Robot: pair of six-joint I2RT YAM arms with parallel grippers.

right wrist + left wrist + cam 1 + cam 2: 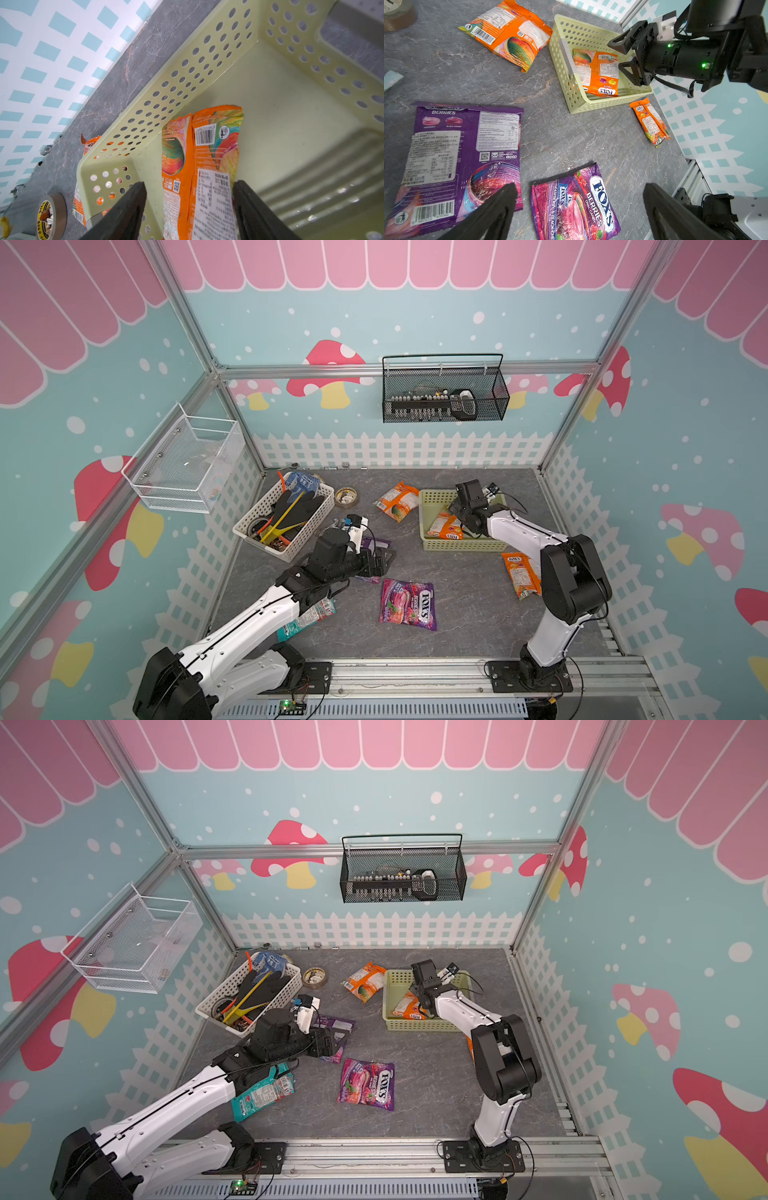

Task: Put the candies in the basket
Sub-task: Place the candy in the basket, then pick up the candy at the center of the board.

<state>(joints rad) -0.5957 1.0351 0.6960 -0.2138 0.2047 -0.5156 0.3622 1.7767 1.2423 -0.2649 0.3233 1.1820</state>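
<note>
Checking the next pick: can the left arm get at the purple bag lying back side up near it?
Probably yes: the left gripper hovers over an edge of the purple bag, jaws wide open, and nothing lies on the bag.

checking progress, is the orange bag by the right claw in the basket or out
In: the glossy orange candy bag lies on the floor of the pale yellow-green perforated plastic basket.

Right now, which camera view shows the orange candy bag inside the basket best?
The left wrist view: the orange bag lies nearly whole in the basket. The right wrist view crops it close-up; both top views show it small, partly behind the right arm.
</note>
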